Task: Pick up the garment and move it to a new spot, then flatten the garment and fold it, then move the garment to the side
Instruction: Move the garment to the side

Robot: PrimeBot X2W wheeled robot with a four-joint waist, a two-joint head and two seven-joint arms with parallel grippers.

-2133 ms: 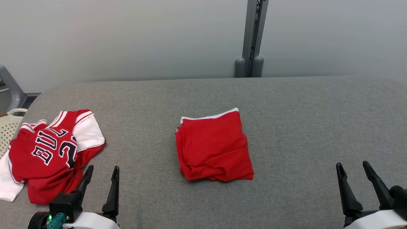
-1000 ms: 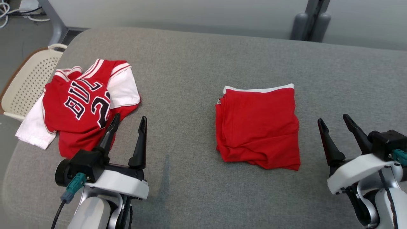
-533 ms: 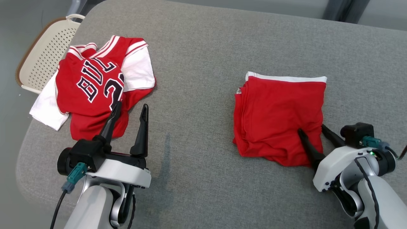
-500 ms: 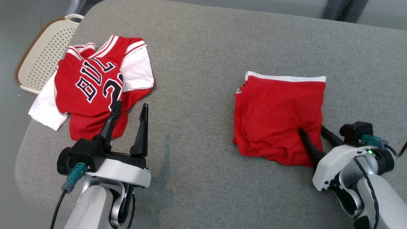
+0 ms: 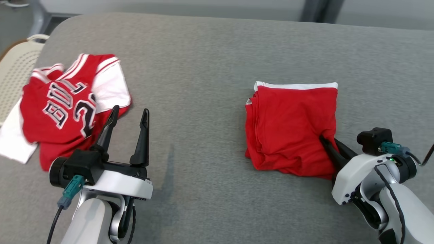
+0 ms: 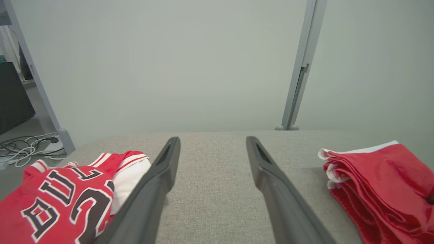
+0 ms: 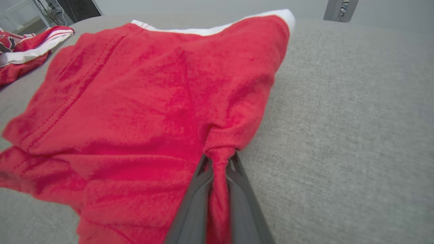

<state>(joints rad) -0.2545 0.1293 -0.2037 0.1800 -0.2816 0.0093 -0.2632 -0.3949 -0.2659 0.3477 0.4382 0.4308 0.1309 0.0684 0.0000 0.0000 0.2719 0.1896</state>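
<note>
A folded red garment (image 5: 291, 125) with a white hem lies on the grey padded table (image 5: 203, 61), right of centre. My right gripper (image 5: 328, 139) is shut on the garment's near right edge. In the right wrist view a ridge of red cloth is pinched between the fingers (image 7: 218, 159), and the rest of the garment (image 7: 135, 101) lies flat on the table. My left gripper (image 5: 130, 110) stands open over bare table, holding nothing. In the left wrist view the left gripper (image 6: 213, 139) has the folded garment (image 6: 373, 183) to its right.
A crumpled red and white jersey (image 5: 61, 115) with black lettering lies at the table's left end, just beyond my left fingers, and shows again (image 6: 61, 193) (image 7: 23, 47). A cream perforated basket (image 5: 13, 67) sits off the left edge. A grey post (image 6: 301, 67) stands behind the table.
The right gripper reached onto the garment's near right edge and closed, bunching the cloth between its fingers. The head camera has shifted. The left gripper stayed open.
</note>
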